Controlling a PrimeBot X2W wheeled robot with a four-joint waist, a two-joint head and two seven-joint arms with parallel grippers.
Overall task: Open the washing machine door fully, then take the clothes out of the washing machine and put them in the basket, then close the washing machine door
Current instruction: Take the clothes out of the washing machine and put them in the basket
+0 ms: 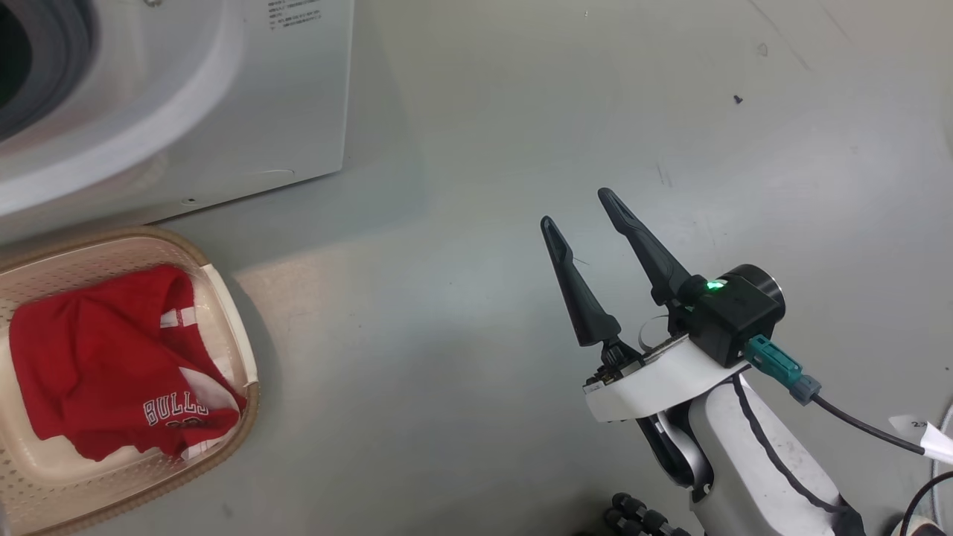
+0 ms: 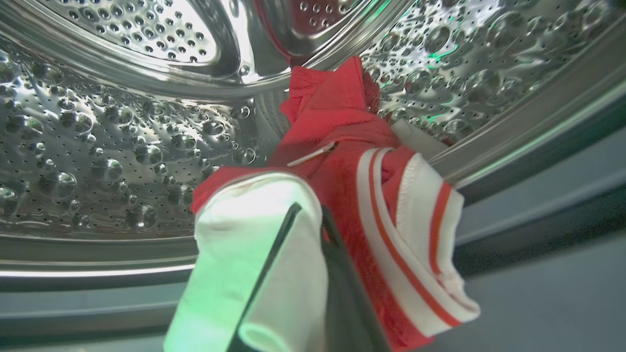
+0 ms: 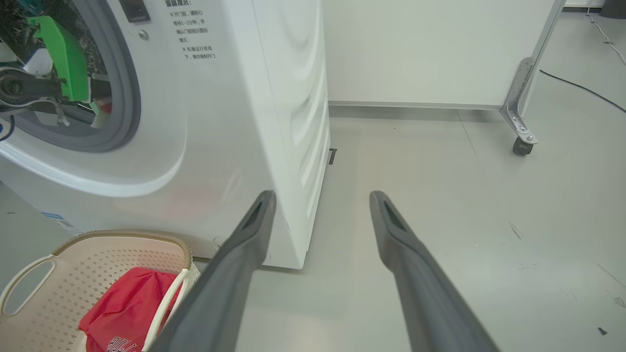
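The only brand I can read is "BULLS", in white letters on the red jersey [image 1: 112, 365] crumpled in the cream basket [image 1: 82, 272]. In the head view the basket sits at 8 o'clock, on the floor just in front of the washing machine [image 1: 223, 97] at 11 o'clock. The machine's front carries a block of small black Chinese print [image 3: 194, 34] beside the grey gasket [image 3: 128, 98]. A blue label [image 3: 61, 222] at its lower corner is too small to read, as are the marks on a white tag [image 1: 927, 435] at 4 o'clock.

My left gripper [image 2: 309, 215] is inside the perforated steel drum [image 2: 122, 146], fingers pressed together on a second jersey [image 2: 342, 127], red with white stripes, its fabric bunched around them. My right gripper [image 1: 577, 207] hangs over bare floor at 3 o'clock, fingers spread, holding nothing.

The floor [image 1: 521, 112] is pale grey, smooth and scuffed. In the right wrist view a white panel [image 3: 430, 49] on a caster [image 3: 521, 145] stands behind the machine at 12 o'clock, with a dark cable [image 3: 582, 88] at 2 o'clock.
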